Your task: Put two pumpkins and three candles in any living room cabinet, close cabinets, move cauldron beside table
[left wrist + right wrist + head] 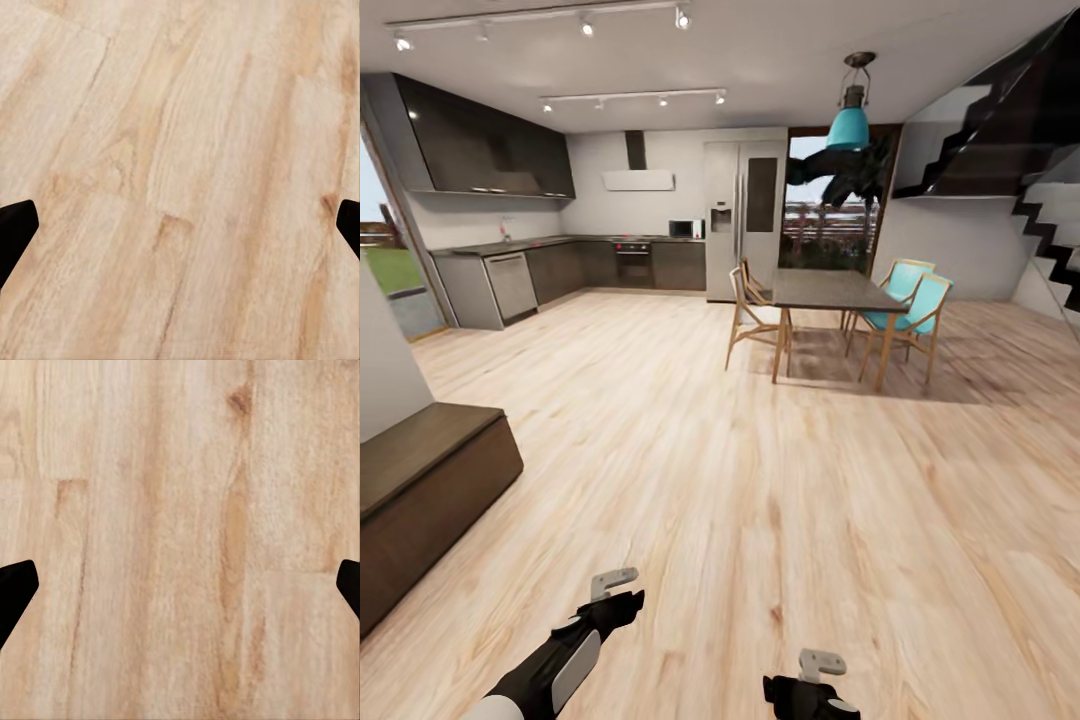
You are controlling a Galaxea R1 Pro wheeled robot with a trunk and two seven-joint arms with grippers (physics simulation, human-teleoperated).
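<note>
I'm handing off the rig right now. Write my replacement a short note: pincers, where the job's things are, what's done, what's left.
Left pincer: open, empty, over bare wood floor.
Right pincer: open, empty, over the same floor.
Head view faces the kitchen and a dining table with chairs. A low dark-brown unit, probably the cabinet, sits at the left edge; its front looks shut.
No pumpkins, candles or cauldron in sight, so progress can't be judged from here.
Next: probably turn to find the living room things.
</note>
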